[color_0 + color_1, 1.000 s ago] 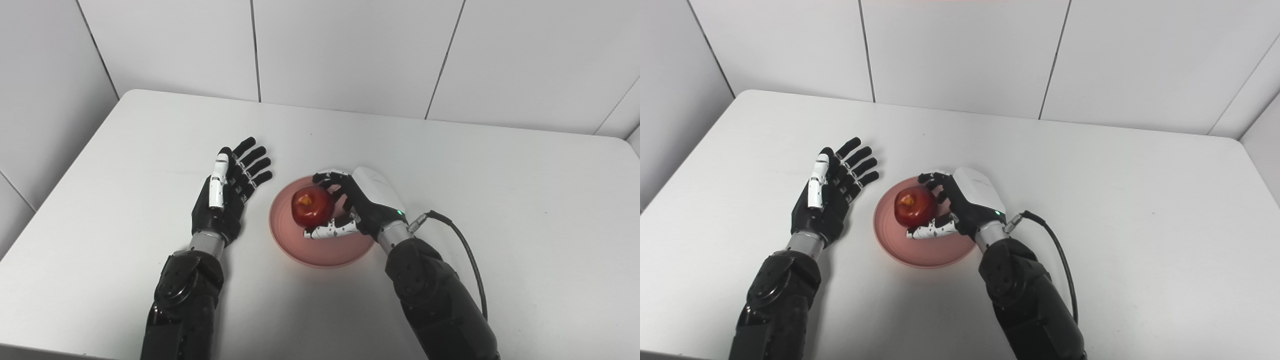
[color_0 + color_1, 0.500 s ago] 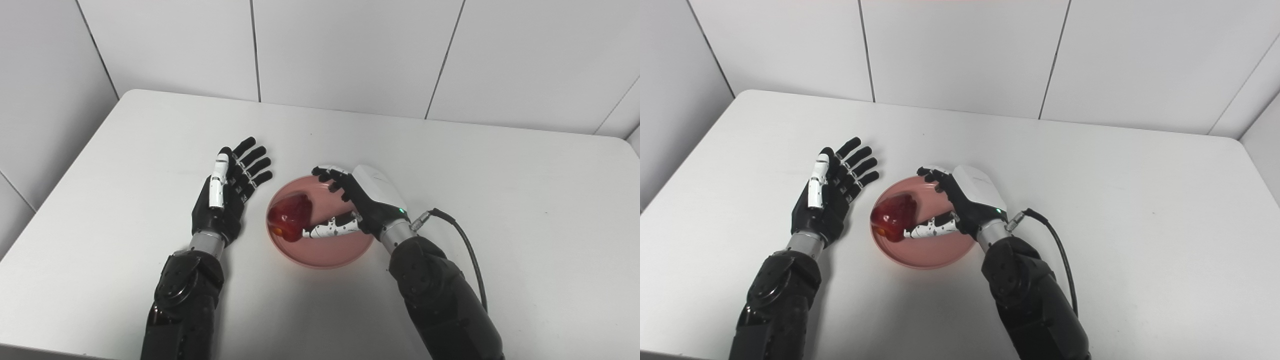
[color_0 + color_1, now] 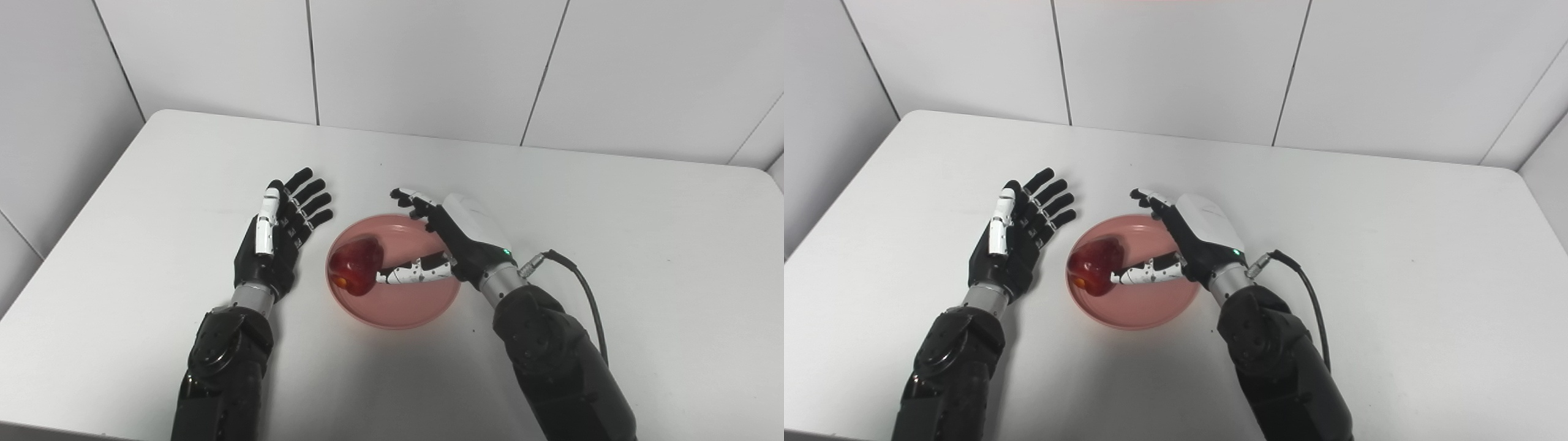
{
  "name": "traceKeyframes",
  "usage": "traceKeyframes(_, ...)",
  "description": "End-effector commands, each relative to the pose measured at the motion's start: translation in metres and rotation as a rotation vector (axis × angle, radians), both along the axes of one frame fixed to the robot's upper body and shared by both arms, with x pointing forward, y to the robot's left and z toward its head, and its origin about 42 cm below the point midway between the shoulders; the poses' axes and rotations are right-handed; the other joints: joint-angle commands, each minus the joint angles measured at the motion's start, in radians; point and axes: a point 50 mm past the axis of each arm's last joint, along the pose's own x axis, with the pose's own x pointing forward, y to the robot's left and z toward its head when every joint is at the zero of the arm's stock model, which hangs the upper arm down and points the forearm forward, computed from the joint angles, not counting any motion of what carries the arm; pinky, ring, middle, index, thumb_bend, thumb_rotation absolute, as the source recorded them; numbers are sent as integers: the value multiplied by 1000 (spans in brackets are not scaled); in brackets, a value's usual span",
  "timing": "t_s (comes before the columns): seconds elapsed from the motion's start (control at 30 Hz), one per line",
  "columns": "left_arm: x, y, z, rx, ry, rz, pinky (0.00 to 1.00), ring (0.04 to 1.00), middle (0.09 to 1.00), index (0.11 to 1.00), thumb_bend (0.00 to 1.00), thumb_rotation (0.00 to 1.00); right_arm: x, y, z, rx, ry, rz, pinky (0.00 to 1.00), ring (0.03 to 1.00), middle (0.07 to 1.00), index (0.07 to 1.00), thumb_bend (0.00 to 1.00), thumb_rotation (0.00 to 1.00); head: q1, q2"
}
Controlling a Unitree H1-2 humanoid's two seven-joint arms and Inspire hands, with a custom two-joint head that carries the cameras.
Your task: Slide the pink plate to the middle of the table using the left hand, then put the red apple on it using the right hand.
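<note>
We see the red apple lying on the left part of the pink plate, near the centre of the frame on the white tabletop. Our right robot hand is spread wide over the plate's right side, holding nothing, its thumb tip near the apple. Our left robot hand rests left of the plate, fingers spread, empty.
</note>
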Motion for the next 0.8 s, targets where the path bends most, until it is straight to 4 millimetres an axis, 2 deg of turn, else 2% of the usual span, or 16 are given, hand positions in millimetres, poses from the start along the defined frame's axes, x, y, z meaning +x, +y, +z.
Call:
traceKeyframes(0.0, 6, -2, 14, -1, -62, -8, 775, 799, 806, 792, 389, 1000, 0, -5, 24, 38, -92, 23, 731, 812, 854, 865, 1000, 389, -4, 0)
traceKeyframes(0.2, 6, -1, 14, -2, -60, -8, 781, 803, 810, 796, 386, 1000, -6, -29, 40, 96, -135, -20, 748, 826, 863, 871, 1000, 408, -19, -2)
traceKeyframes(0.37, 6, 1, 14, -10, -60, -5, 778, 803, 812, 795, 384, 1000, -11, -49, 44, 131, -168, -84, 709, 799, 845, 863, 1000, 431, -32, -4)
traceKeyframes(0.57, 6, 4, 14, -5, -63, -9, 780, 801, 810, 796, 384, 1000, -16, -70, 37, 180, -179, -166, 727, 811, 849, 863, 971, 449, -45, -4)
traceKeyframes(0.77, 6, 6, 15, -4, -61, -8, 773, 796, 806, 789, 382, 1000, -26, -82, 17, 250, -184, -273, 722, 806, 834, 866, 938, 494, -56, -5)
